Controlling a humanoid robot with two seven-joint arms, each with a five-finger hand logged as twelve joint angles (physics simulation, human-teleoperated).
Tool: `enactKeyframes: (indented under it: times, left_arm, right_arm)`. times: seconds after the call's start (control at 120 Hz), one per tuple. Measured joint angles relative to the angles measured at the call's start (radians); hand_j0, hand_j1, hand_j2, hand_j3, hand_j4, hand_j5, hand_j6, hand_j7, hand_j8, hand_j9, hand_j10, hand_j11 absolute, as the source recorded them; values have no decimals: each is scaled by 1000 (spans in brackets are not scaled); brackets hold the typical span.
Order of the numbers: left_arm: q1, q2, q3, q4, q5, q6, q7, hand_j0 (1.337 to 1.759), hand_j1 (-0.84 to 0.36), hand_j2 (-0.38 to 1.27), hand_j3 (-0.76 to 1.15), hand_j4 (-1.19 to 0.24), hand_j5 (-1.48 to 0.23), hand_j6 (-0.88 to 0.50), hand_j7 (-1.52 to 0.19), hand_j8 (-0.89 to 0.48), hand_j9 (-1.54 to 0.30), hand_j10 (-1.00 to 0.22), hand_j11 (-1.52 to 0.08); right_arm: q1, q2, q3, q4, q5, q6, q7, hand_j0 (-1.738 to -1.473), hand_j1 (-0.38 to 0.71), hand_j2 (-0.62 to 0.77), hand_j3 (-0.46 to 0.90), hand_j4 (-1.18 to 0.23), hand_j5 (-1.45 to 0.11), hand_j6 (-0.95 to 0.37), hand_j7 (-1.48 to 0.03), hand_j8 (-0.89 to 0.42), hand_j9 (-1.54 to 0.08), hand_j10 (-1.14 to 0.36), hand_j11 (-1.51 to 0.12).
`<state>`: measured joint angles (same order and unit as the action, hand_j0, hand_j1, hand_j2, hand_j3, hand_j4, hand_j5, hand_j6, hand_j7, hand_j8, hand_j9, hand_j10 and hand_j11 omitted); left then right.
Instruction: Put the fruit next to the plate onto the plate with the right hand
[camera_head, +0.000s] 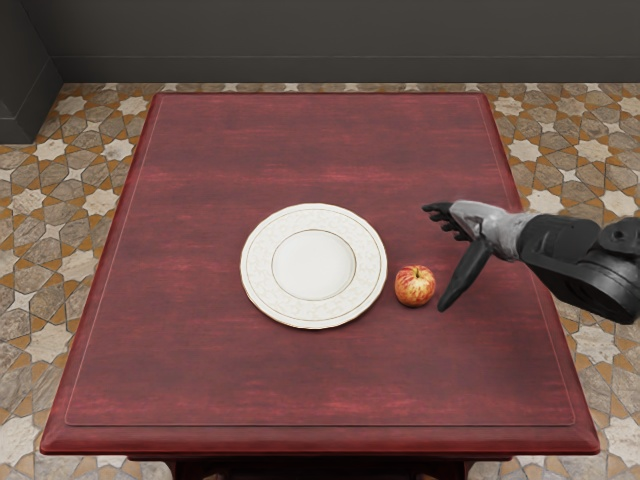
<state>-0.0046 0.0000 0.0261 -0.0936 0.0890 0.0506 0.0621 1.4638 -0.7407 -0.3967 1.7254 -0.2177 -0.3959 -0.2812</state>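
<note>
1. Head view: apple on the table, just beside the plate and not on it.
2. Right hand near the apple, not touching; fingers spread, holding nothing.
3. Advised: lower, straddle the apple evenly, then close.

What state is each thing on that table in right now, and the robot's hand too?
White round ceramic plate: lying flat, nothing on it.
Small red-and-yellow apple: stem up on the table, just right of the plate, not held.
Right hand: open, fingers spread, close beside the apple, not grasping it.
Dark red wooden table: bears the plate and apple.
</note>
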Motion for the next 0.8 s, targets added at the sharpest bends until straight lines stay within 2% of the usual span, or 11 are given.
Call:
enactKeyframes:
  times: [0.208, 0.375, 0.525, 0.8]
  left_arm:
    - [0, 0, 0, 0, 0, 0, 0, 1658, 56, 49, 0, -245, -318, -246, -318, -245, -318, -245, -318]
    - [0, 0, 0, 0, 0, 0, 0, 1658, 56, 49, 0, -245, -318, -246, -318, -245, -318, -245, -318]
    - [0, 0, 0, 0, 0, 0, 0, 1658, 56, 49, 0, -245, -318, -245, -318, -245, -318, -245, -318]
    - [0, 0, 0, 0, 0, 0, 0, 1658, 56, 49, 0, -245, -318, -245, -318, -245, -318, -245, -318]
  right_arm:
    - [22, 64, 4, 2, 0, -36, -192, -1658, -295, -8, 0, -46, -59, -46, -59, -46, -59, -46, -59]
    - [62, 119, 8, 1, 7, -67, -288, -1658, -295, -8, 0, -46, -59, -46, -59, -46, -59, -46, -59]
    - [100, 176, 10, 1, 21, -107, -320, -1658, -295, -8, 0, -46, -59, -46, -59, -46, -59, -46, -59]
    - [145, 262, 5, 0, 75, -186, -329, -1658, -292, -9, 0, -48, -62, -49, -62, -49, -62, -48, -62]
